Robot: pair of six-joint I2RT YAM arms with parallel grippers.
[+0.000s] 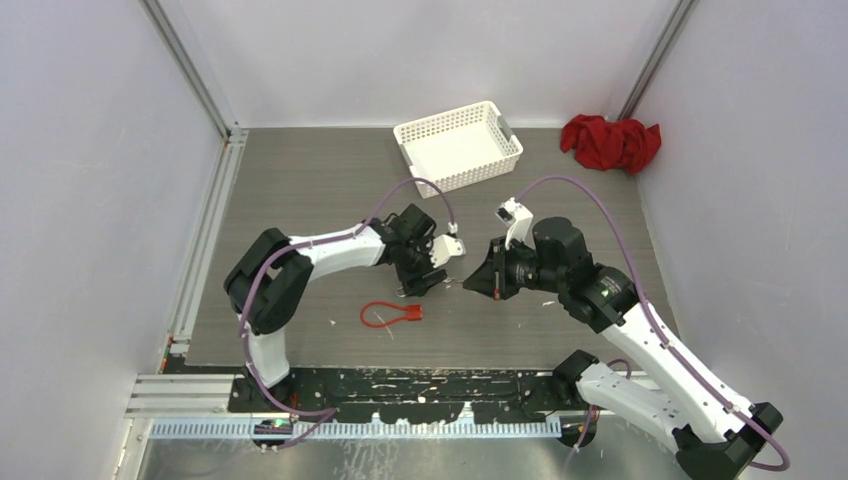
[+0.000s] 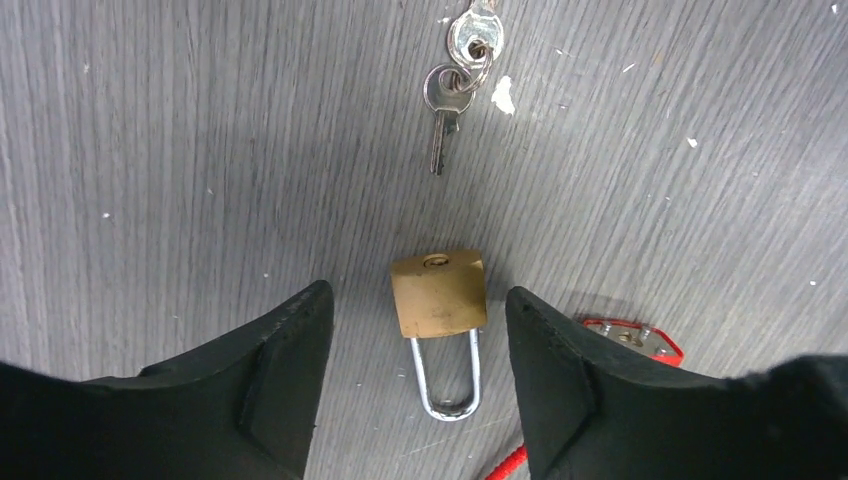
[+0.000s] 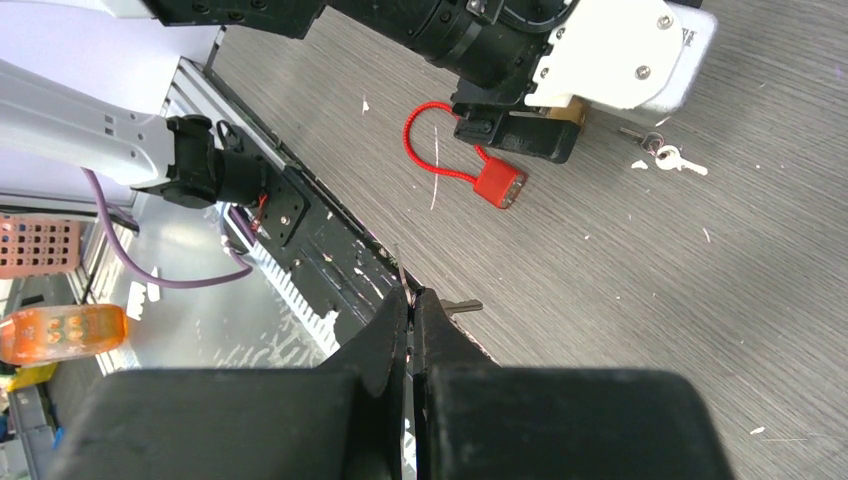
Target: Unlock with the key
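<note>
While the left gripper (image 2: pixel 414 300) hangs over the desk (image 1: pixel 300 180) with its jaws wide, its black fingers (image 2: pixel 290 350) stand on either side of the brass padlock (image 2: pixel 438 292) with a gap on each side. The padlock lies flat, its keyhole end pointing away from the wrist and its silver shackle (image 2: pixel 446 380) pointing back toward it, both legs seated in the body. Beyond the keyhole end, a little apart, a small bunch of keys (image 2: pixel 455 85) lies on a ring. A red cable lock (image 1: pixel 390 314) lies just beside the left gripper, toward the near edge.

The right gripper (image 3: pixel 410 310) faces the left one from close by, pressed closed on a key (image 3: pixel 465 306) whose blade sticks out to one side between the fingertips.

The desk is grey with a fine wood grain, dotted with white flecks and scuffs. A white perforated basket (image 1: pixel 458 145) sits near the far edge, and a crumpled red cloth (image 1: pixel 610 142) lies in the far right corner. Pale walls with aluminium posts close in three sides. A dark mark on the left gripper's white housing (image 3: pixel 620 50) is too small to read.
</note>
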